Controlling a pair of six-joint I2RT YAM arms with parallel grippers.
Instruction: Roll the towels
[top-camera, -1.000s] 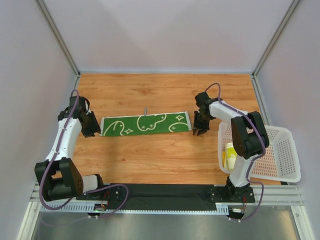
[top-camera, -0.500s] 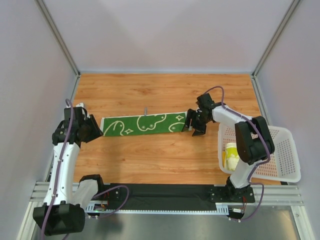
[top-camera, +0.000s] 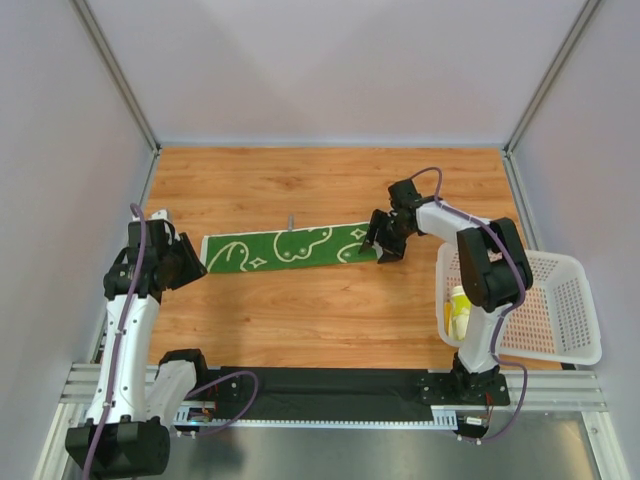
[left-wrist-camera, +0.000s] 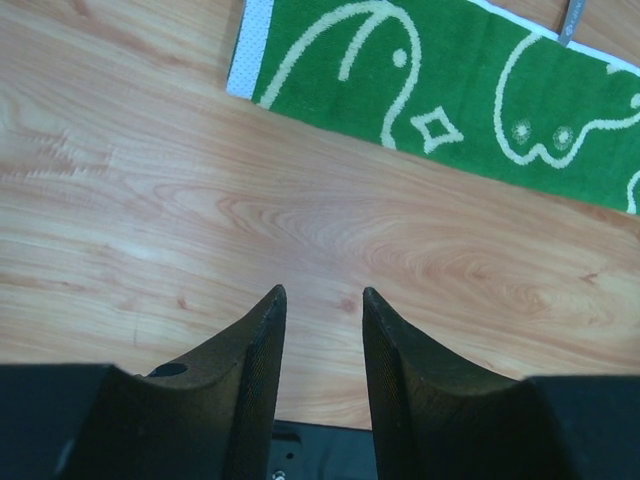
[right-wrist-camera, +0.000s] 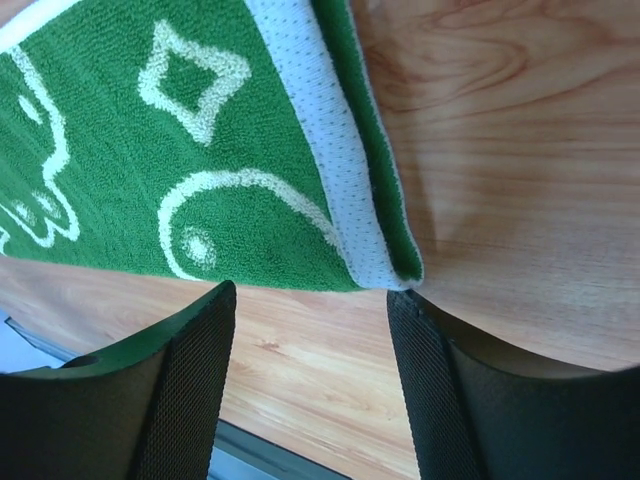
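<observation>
Table (top-camera: 300, 310): towel (top-camera: 292, 248) flat at centre, lengthwise left to right. Left gripper (left-wrist-camera: 320, 295) near its left end, apart; right gripper (right-wrist-camera: 312, 292) over its right end. Basket (top-camera: 570, 300) near right corner, second towel (top-camera: 460, 310) inside against left wall.

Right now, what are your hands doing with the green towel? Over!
Left gripper open, empty, off the left end of the dark green swirl-print cloth towel. Right gripper open at its turned-up right edge. Towel flat, not rolled yet. Nothing blocking.
</observation>
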